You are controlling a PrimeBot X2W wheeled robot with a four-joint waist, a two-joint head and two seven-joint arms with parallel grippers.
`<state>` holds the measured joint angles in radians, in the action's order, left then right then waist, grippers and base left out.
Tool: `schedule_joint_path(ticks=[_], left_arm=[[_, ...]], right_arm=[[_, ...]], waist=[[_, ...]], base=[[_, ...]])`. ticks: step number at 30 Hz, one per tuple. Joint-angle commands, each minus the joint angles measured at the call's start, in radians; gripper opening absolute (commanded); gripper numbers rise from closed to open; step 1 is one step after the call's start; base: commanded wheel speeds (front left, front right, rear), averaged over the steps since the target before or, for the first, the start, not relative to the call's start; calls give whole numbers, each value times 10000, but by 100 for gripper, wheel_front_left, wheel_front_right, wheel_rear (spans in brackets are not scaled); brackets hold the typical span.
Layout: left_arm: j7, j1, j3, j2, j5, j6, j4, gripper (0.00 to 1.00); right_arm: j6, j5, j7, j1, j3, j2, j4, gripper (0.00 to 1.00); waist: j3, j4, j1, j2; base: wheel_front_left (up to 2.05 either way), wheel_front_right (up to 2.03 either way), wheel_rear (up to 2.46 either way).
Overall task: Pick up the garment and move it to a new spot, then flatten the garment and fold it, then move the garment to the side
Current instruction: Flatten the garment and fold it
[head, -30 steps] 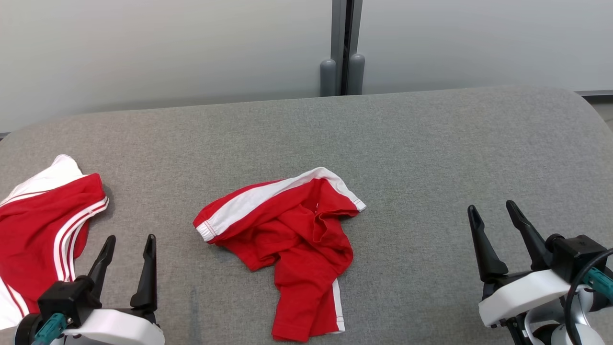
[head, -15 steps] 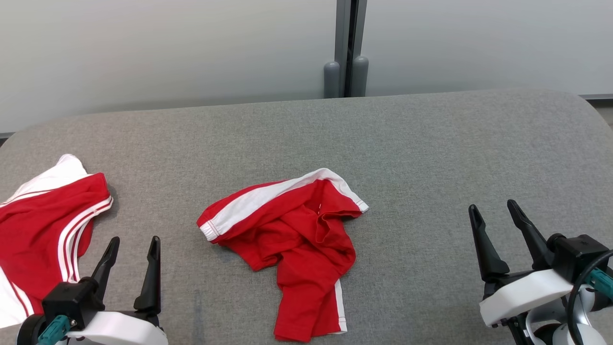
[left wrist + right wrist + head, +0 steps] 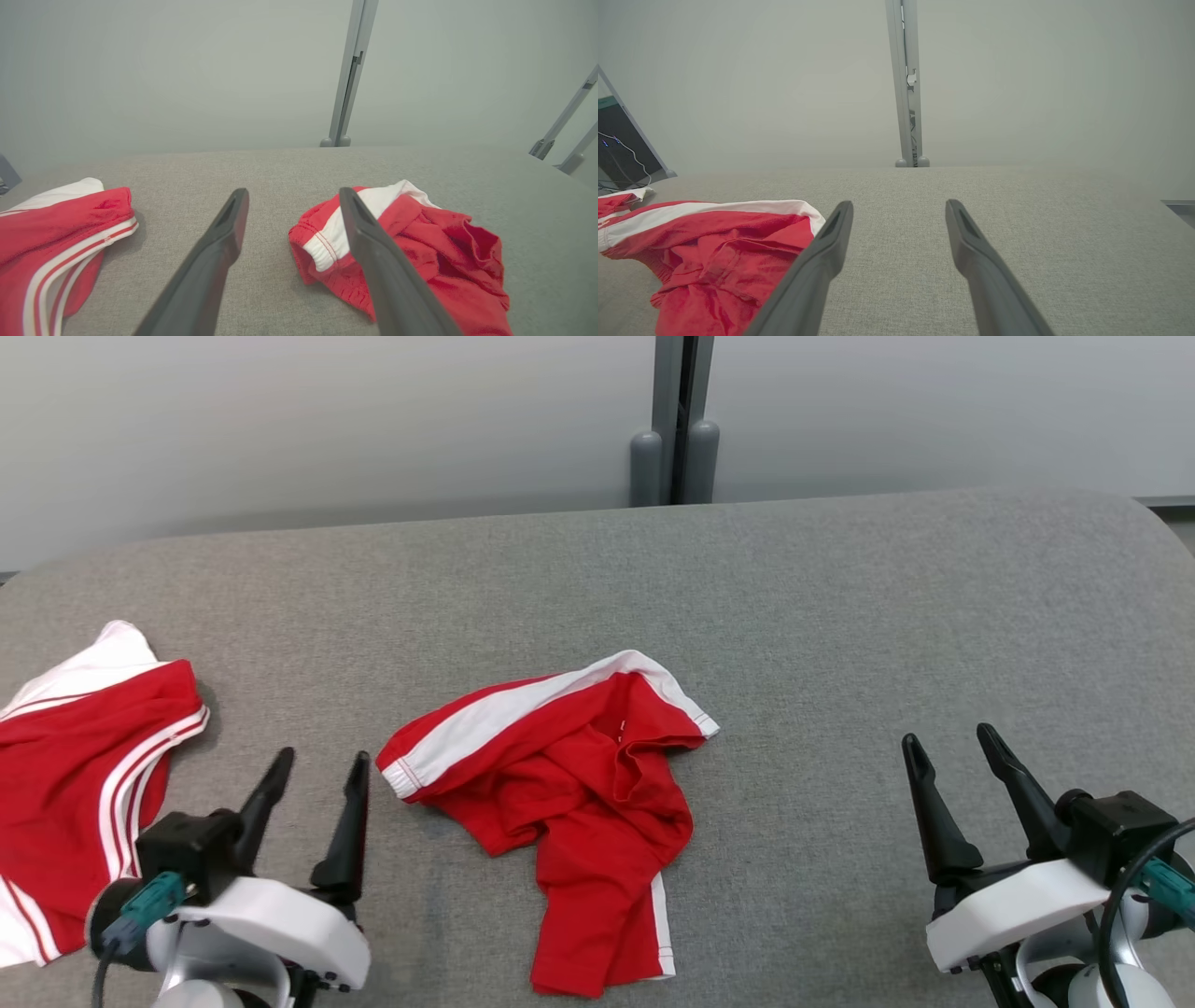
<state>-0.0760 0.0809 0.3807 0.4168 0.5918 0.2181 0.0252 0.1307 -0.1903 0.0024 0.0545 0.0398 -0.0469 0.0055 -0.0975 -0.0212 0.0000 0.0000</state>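
Head view first: which step are we on?

We judge it the very first, the pick-up. The garment [image 3: 569,803] lies crumpled just toward 6 o'clock of centre on the grey surface [image 3: 840,616], with nothing lifted. Our left gripper [image 3: 323,758] sits at 8 o'clock with its fingers spread and empty. Our right gripper [image 3: 946,735] at 4 o'clock is likewise spread and empty.

And the next move?

We'd carry the left one toward 2 o'clock, onto the white-banded corner, and pinch there. We'd steer clear of the second garment [image 3: 84,756] at 9 o'clock.

Left wrist view?

The garment [image 3: 420,252] lies at 4 o'clock, its banded corner just beside our right finger. There is bare cloth between the fingers, and the second garment [image 3: 56,233] is at 8 o'clock.

Right wrist view?

The garment [image 3: 724,252] is at 8 o'clock, to the left of the parted fingers. From 12 to 4 o'clock the surface is bare, which we think is good room for the new spot. The far edge runs across at 12 o'clock, with a post [image 3: 906,93] behind it, so we'd set down short of it.
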Motion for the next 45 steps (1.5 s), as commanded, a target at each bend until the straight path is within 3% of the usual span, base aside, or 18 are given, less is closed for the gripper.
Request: schedule_joint_path(ticks=[1,6,14,15,16,17,18,27,34,45], left_arm=[[203,222,114,-72,112,-128,-151,100],[859,459,531,-324,567,-594,-904,100],[928,955,574,-574,967,-1037,-1852,100],[915,1024,578,-577,986,-1074,-1912,94],[880,1054,576,-570,989,-1115,-1951,63],[819,1088,577,-528,914,-1111,-1993,19],[807,1104,585,-504,873,-1106,-2046,0],[724,1453,685,-292,481,-928,-1748,0],[793,1981,917,-334,122,-937,-1432,0],[394,3062,1340,-662,-389,-1197,-1512,0]], right_arm=[[2,-67,-45,107,-18,-62,-21,100],[2,-122,-130,204,51,-59,84,100],[2,-211,-246,398,135,-60,241,100],[2,-210,-265,410,140,-60,260,100],[2,-207,-281,414,145,-60,262,100],[2,-198,-294,421,137,-60,269,100],[2,-192,-313,432,128,-60,289,100],[2,8,-310,1120,215,-59,634,100],[2,317,-268,2316,597,-223,1312,100],[2,255,-130,4352,2218,-744,3447,100]], waist=[[-88,-86,0,0],[-327,-250,0,0],[-627,-454,0,0],[-648,-469,0,0],[-668,-487,0,0],[-700,-500,0,0],[-719,-505,0,0],[-1091,-372,0,0],[-1792,126,0,0],[-3160,1113,0,0]], base=[[0,0,0],[0,0,0],[0,0,0],[0,0,0],[0,0,0],[0,0,0],[0,0,0],[0,0,0],[0,0,0],[0,0,0]])
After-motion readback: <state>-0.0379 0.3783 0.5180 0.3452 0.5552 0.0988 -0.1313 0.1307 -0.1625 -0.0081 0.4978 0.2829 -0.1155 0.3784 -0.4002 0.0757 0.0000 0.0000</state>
